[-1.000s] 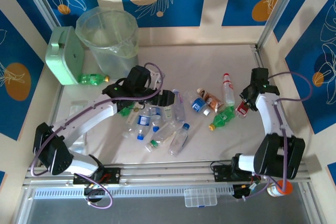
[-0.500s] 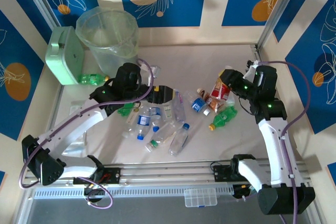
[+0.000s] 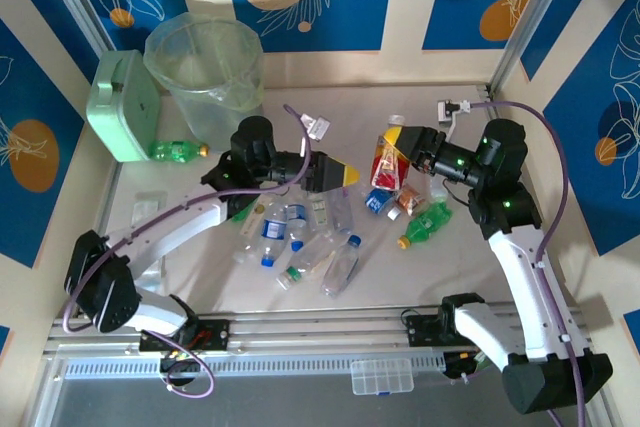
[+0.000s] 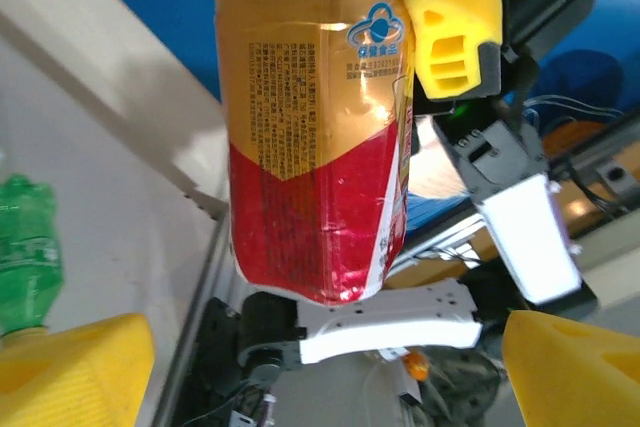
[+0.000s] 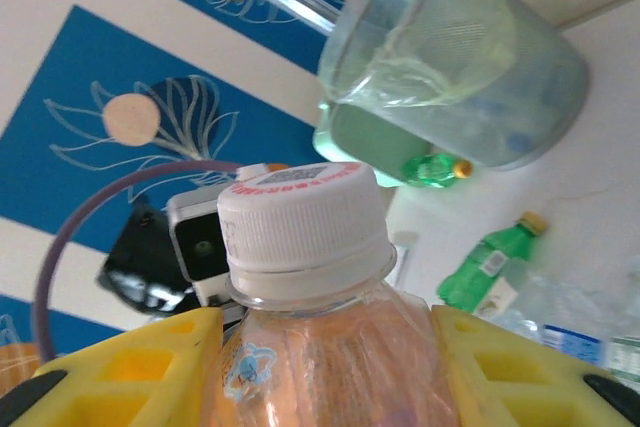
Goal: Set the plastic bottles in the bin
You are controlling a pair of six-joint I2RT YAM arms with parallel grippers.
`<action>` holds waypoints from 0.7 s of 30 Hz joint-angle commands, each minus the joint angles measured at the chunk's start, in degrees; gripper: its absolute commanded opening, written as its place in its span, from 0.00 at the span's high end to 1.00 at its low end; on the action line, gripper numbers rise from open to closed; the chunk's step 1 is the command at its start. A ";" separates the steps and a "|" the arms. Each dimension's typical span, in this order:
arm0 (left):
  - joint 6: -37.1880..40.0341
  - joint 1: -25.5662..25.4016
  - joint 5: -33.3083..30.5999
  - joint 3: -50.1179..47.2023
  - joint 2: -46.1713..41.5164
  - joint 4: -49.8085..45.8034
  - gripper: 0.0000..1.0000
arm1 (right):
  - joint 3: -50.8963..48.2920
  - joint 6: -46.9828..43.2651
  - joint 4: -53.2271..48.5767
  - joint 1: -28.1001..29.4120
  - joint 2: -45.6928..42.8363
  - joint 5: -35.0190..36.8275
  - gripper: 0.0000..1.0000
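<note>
Above surface (image 3: 440, 272), my right claw (image 3: 396, 139) clamps bottle (image 3: 384, 165) by neck; seems light, crushable. Left claw (image 3: 340, 175) spread wide, empty; grab mid-label.

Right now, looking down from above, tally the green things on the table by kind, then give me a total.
Green bottles: 3
Pale-green round bin: 1
Mint-green box: 1
Total: 5
</note>
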 commanded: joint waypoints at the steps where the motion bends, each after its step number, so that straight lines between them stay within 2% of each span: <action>1: -5.77 -0.97 6.74 0.90 0.87 13.19 0.10 | -0.68 5.58 7.11 1.53 0.37 -4.72 0.55; 6: -3.70 -2.23 6.50 3.04 2.40 10.61 0.11 | -0.25 4.51 8.32 5.90 1.77 -4.43 0.55; 12: -9.17 -3.61 6.63 4.31 5.70 17.65 0.14 | -0.69 1.93 7.18 9.21 1.65 -1.69 0.55; 16: -10.96 -3.81 5.96 4.61 6.88 20.47 0.23 | -1.90 1.90 8.12 9.80 0.90 -0.23 0.55; 19: -10.14 -3.80 5.49 4.98 6.95 20.08 0.37 | -2.55 0.51 7.03 10.84 0.04 1.95 0.55; 21: -9.89 -3.80 5.38 5.00 6.90 19.98 0.41 | -3.04 -0.43 6.24 11.08 -0.50 3.22 0.55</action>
